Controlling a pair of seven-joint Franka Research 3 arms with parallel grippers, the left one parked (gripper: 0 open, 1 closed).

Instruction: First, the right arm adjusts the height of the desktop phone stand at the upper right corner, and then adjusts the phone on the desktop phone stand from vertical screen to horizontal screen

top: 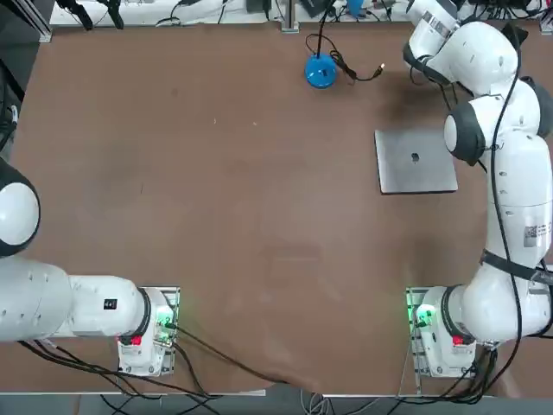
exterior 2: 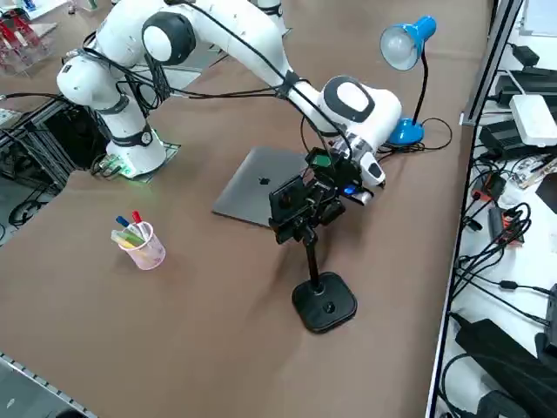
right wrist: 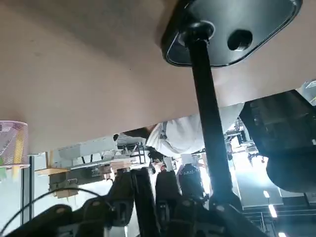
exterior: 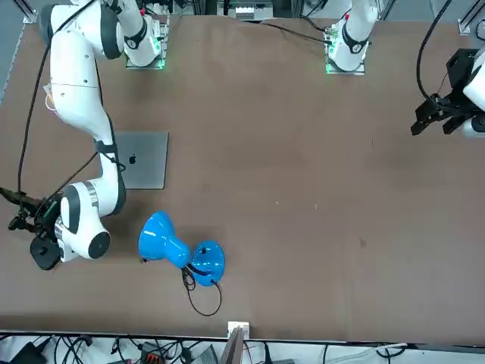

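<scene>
Black and square-based, the stand is seen nearest the side camera, set on the brown counter close to its right edge, its thin pole rising upright to the clamp head. At that head no phone is seen. The right arm is stretched from its base across a grey laptop, and the right gripper is pressed in at the top of the pole; whether its fingers are clamped on the stand or merely beside it cannot be told. From the wrist camera the pole is shown running up to the base. A blue lamp is stood beyond the arm, and a pink pen cup is left well apart from the stand.
</scene>
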